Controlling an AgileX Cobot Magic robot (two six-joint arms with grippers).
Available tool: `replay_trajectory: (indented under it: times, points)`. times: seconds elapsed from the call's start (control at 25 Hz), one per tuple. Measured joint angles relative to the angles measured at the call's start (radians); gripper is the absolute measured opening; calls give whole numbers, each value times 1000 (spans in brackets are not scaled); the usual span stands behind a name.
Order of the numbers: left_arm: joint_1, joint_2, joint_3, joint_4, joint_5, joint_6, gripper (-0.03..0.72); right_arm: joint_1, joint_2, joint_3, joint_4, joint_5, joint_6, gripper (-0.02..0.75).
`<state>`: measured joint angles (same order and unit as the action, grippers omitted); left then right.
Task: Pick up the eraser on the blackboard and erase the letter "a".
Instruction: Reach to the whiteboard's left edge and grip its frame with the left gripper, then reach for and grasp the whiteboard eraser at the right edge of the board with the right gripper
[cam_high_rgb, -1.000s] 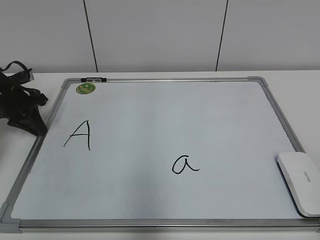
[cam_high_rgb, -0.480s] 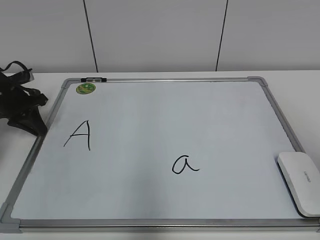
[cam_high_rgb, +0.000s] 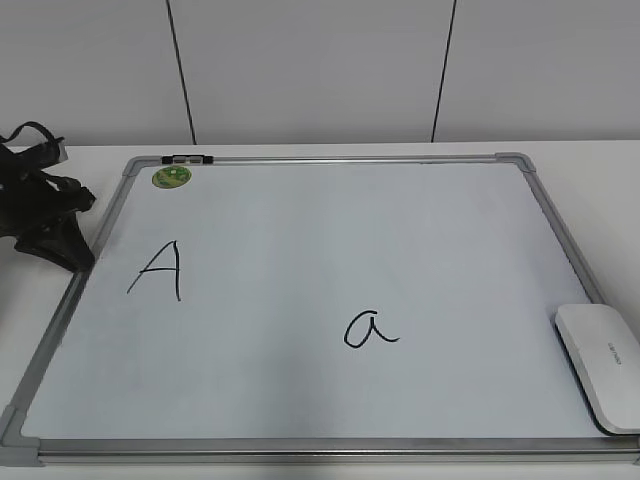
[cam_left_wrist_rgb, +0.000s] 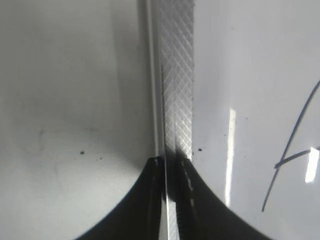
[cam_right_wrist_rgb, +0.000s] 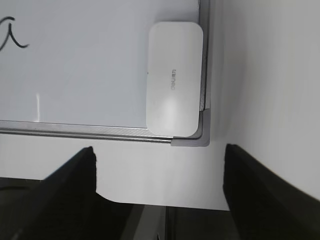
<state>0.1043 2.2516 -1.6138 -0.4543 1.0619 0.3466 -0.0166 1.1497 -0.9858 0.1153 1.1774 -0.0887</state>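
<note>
On the exterior view you see the whole blackboard (cam_high_rgb: 330, 445): the eraser (cam_high_rgb: 602, 364) lies at its near right corner, the letter "a" (cam_high_rgb: 370, 329) is written below the board's middle, an uppercase "A" (cam_high_rgb: 158, 270) toward its left edge, and a round green sticker (cam_high_rgb: 171, 178) at its far left corner. The left gripper (cam_high_rgb: 55, 245) rests on the board's left frame. Your right wrist view adds the grey lettering on the eraser (cam_right_wrist_rgb: 174, 78), too small to read, and shows the right gripper (cam_right_wrist_rgb: 159, 172) spread wide, off the board's corner. Your left wrist view shows the left gripper (cam_left_wrist_rgb: 171, 170) with its fingers pressed nearly together over the frame. Nothing on the board has shifted since a second ago.
</note>
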Motion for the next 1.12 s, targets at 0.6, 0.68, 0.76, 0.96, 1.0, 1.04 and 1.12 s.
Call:
replay_trajectory:
  times: [0.6, 0.68, 0.76, 0.96, 1.0, 1.04, 1.12]
  points:
    - [0, 0, 0, -2, 0, 0, 33, 0, 335, 0, 1, -175, -24, 588]
    - [0, 0, 0, -2, 0, 0, 34, 0, 342, 20, -4, -213, -25, 595]
    - [0, 0, 0, -2, 0, 0, 33, 0, 347, 48, -7, -241, -28, 605]
    - [0, 0, 0, -2, -2, 0, 33, 0, 372, 93, -4, -283, -37, 611]
    - [0, 0, 0, -2, -2, 0, 33, 0, 377, 95, 2, -287, -41, 611]
    - [0, 0, 0, -2, -2, 0, 33, 0, 385, 95, 10, -293, -47, 611]
    - [0, 0, 0, -2, -2, 0, 33, 0, 400, 97, 17, -303, -53, 611]
